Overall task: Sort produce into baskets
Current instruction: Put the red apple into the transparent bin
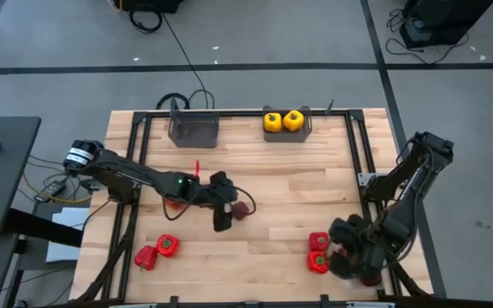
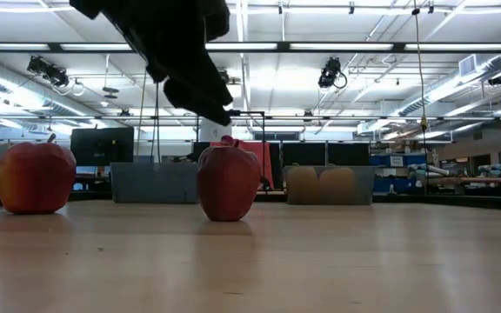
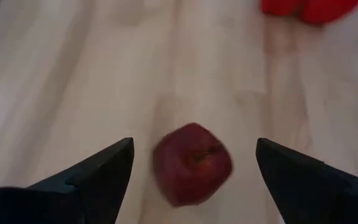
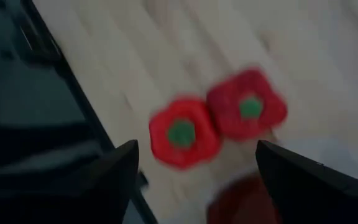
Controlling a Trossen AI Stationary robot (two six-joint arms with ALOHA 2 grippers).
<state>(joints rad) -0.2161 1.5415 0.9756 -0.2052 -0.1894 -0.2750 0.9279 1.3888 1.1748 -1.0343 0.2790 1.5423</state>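
A dark red apple (image 1: 243,210) stands on the wooden table near its middle, and it also shows in the low view (image 2: 229,181). My left gripper (image 3: 194,146) is open above it, one finger on either side of the apple (image 3: 192,163), clear of it. My right gripper (image 4: 197,146) is open over two red bell peppers (image 4: 182,132) (image 4: 247,111) at the table's near right (image 1: 318,251). Two yellow peppers (image 1: 282,121) lie in the far right grey bin. The far left grey bin (image 1: 193,130) looks empty. A clear tray is partly in view.
Two more red peppers (image 1: 157,251) lie near the table's near left corner. A second apple (image 2: 37,178) stands to the left of the first one, partly under my left arm (image 1: 174,203). Another dark red piece (image 4: 241,199) lies below my right gripper. A black frame (image 1: 362,162) runs around the table.
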